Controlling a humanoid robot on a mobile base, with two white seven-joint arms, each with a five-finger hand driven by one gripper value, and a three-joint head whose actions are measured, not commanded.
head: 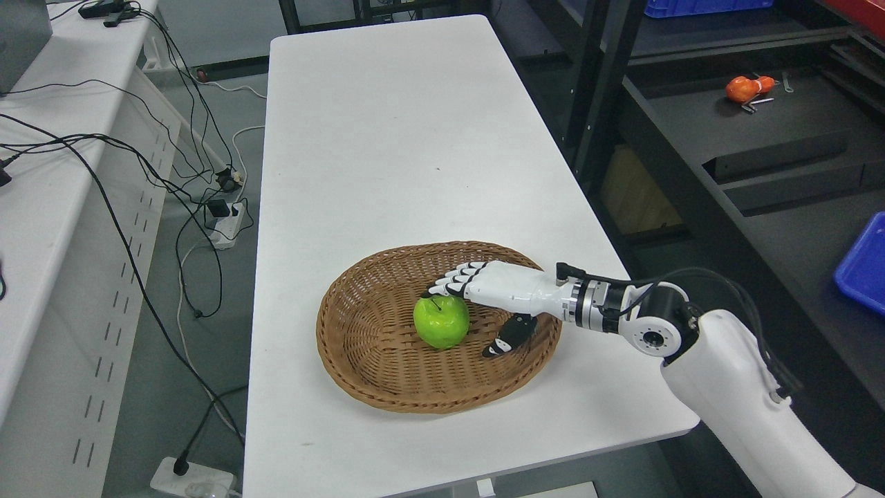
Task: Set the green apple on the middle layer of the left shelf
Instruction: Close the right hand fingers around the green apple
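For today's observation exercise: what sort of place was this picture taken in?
Probably a robotics lab or workshop: dark metal shelving, cables trailing to a power strip, and a white table holding only a wicker basket.

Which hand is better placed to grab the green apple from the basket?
Right. The right hand is already inside the wicker basket, open, fingers over the green apple. No left arm is in view.

My room, seen from above.
White tabletop (415, 138) ahead; cable-strewn grey floor (200, 277) to my left, dark shelving (760, 138) right.
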